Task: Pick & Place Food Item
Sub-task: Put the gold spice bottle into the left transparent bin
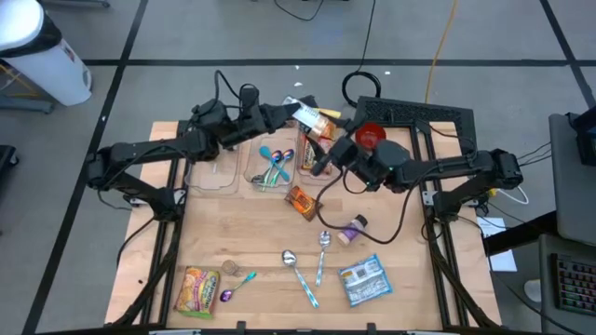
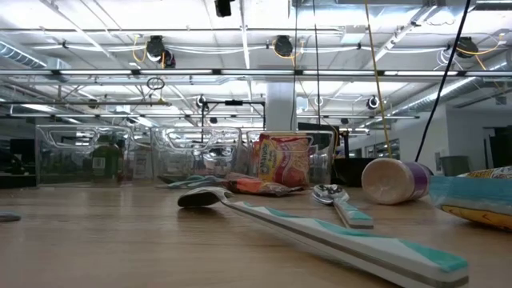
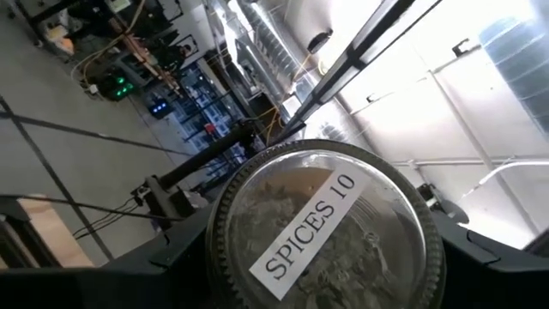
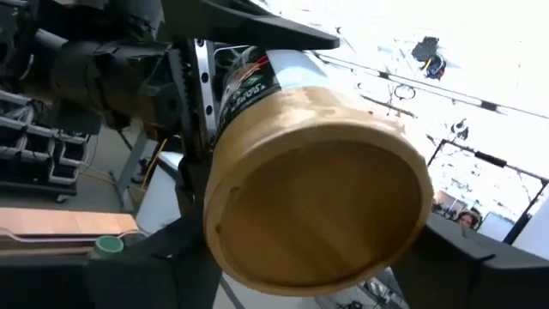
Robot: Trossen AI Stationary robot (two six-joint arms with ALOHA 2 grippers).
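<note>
My left gripper point(image 1: 296, 113) is shut on a glass spice jar point(image 3: 322, 232) labelled "SPICES 10", held above the far end of the clear bins point(image 1: 270, 169). My right gripper point(image 1: 326, 158) is shut on the other, tan end of the same jar, over the rightmost bin point(image 1: 311, 156). Both grippers hold the one jar, and neither gripper shows in the low view. My left gripper pinches the spice jar's round side wall point(image 3: 221, 249) between its two fingers point(image 3: 167, 266), one on each side. The jar's labelled flat end faces the wrist camera. The jar is lifted clear above the bins. My right gripper pinches the same jar's round side wall point(image 4: 214, 232) between its two fingers point(image 4: 159, 262), one on each side. The jar's flat tan end point(image 4: 326, 223) faces the wrist camera. The jar is lifted clear, tilted, over the rightmost bin.
On the table lie an orange snack packet point(image 1: 302, 200), a purple-and-tan cup on its side point(image 1: 352, 229), several spoons point(image 1: 307, 265), a blue-white packet point(image 1: 365, 280) and a yellow bag point(image 1: 196, 290). A red bowl point(image 1: 370, 136) and a black frame point(image 1: 424, 115) sit far right.
</note>
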